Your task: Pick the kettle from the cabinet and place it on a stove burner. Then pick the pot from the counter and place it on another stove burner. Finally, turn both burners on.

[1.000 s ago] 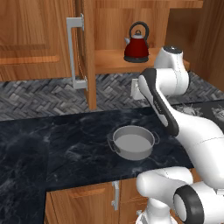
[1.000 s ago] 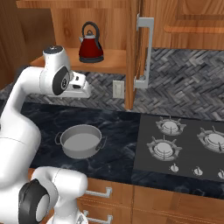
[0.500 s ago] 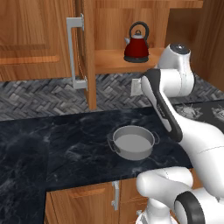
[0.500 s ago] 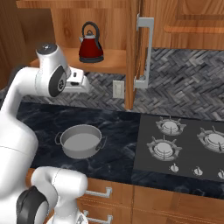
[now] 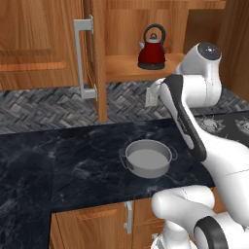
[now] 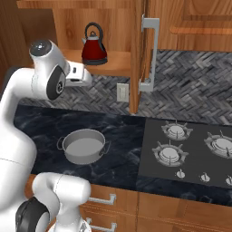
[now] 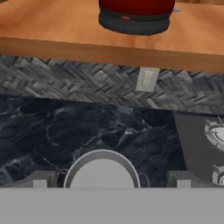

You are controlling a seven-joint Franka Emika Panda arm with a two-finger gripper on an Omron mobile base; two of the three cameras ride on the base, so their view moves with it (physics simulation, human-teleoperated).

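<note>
Kettle: a small dark red kettle with a black loop handle stands upright on the bottom shelf inside the open cabinet; in the hand view its dark base sits at the top of the picture.
Cabinet: warm brown wood, its tall door swung open, with a long grey bar handle.
Gripper: the gripper hangs over the counter, below and in front of the kettle shelf, apart from the kettle; its fingers are spread wide and grasp nothing.
Pot: a wide, shallow grey steel pot with two small side handles sits lidless on the counter, below the kettle.
Counter: glossy black stone with pale veins.
Burners: silver-grey discs with spoked grates on a dark grey cooktop, to the right of the pot, all bare.
Wall: grey herringbone tile with a pale outlet plate under the shelf.
</note>
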